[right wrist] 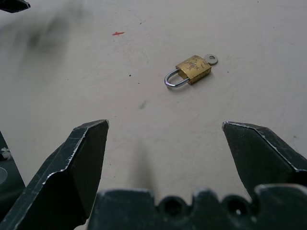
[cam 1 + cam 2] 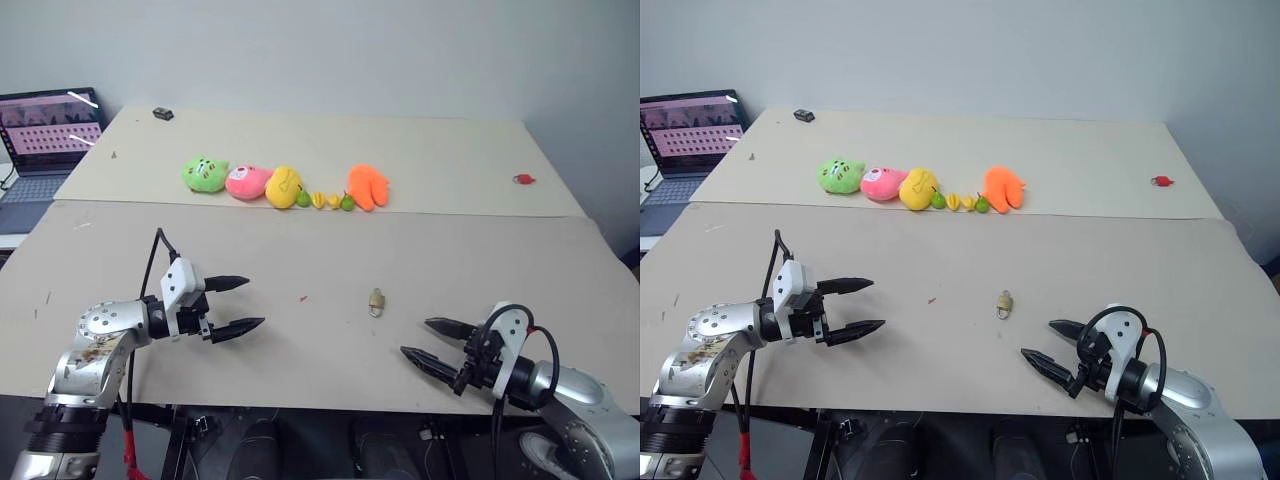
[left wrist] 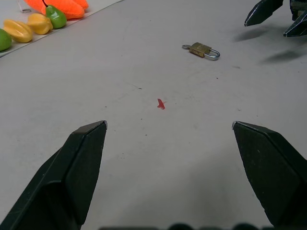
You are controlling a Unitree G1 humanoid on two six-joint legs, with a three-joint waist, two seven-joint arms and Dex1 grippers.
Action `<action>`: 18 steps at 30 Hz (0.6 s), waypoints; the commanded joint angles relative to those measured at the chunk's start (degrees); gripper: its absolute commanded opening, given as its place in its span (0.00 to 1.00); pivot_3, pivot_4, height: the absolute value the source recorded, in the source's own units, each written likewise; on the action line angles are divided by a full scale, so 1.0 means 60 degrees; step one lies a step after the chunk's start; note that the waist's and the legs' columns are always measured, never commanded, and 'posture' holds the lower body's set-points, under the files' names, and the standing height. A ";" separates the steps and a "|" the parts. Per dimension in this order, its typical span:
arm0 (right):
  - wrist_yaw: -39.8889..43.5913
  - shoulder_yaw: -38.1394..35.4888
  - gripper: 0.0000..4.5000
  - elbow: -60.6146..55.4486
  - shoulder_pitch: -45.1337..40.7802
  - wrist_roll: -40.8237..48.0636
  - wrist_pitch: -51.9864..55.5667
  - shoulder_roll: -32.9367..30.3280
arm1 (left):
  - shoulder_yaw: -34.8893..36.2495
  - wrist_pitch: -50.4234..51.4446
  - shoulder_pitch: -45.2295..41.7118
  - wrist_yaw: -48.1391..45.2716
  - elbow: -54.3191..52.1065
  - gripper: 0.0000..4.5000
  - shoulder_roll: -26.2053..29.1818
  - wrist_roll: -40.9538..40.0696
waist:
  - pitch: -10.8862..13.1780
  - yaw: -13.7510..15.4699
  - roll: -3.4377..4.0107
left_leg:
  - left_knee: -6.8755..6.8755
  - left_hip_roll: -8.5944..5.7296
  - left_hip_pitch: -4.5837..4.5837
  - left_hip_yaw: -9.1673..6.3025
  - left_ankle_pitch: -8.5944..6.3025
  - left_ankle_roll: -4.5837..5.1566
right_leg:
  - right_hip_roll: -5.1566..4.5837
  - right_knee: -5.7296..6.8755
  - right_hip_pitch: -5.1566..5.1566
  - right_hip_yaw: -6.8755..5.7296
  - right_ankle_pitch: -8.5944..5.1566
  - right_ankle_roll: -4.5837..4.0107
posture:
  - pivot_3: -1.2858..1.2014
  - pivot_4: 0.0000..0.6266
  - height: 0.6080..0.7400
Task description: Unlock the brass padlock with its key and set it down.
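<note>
From my head camera, the brass padlock (image 2: 377, 301) lies flat on the beige table (image 2: 300, 250), between my two claws and nearer the right one. My left gripper (image 2: 243, 304) hangs at about nine o'clock of the padlock, fingers spread wide, nothing in them. My right gripper (image 2: 432, 343) sits at about four o'clock of it, equally wide and empty. From about ten to twelve o'clock, well apart, runs a row of plush toys: a green one (image 2: 205, 174), a pink one (image 2: 247, 182), a yellow one (image 2: 284, 187), and an orange one (image 2: 367, 186). A small red item (image 2: 524, 180) lies toward two o'clock, a small black object (image 2: 163, 114) toward ten, and an open laptop (image 2: 48, 135) stands off the table's left end.

Along my left claw, the padlock lies on its side past my parted fingers (image 3: 79, 163), key in its base (only its round head shows), with a red speck (image 3: 161, 104) closer in.

Along my right claw, the padlock rests untouched ahead of my open fingers (image 1: 81, 163), its shackle closed.
</note>
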 commanded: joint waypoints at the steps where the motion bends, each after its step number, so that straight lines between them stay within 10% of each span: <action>1: -0.0745 0.0176 1.00 -0.0303 -0.0133 -0.0546 -0.0195 0.0347 | -0.0022 -0.0729 -0.0349 -0.0378 0.0171 0.99 -0.0068 -0.0017 | 0.0000 0.0002 0.0000 | 0.0000 0.0000 0.0000 0.0000 0.0000 0.0000 | 0.0000 0.0000 0.0000 0.0000 0.0000 0.0000 | 0.52 0.24 0.83; 18: -0.4416 0.2385 1.00 -0.2150 -0.1270 -0.2016 0.2785 0.2196 | -0.1135 -0.1762 -0.2756 -0.1274 0.1882 0.99 -0.1208 0.0312 | -0.0009 0.0161 -0.0011 | 0.0018 -0.0002 -0.0010 -0.0004 0.0000 0.0000 | 0.0001 0.0004 -0.0001 -0.0008 0.0009 0.0009 | 0.52 0.24 0.83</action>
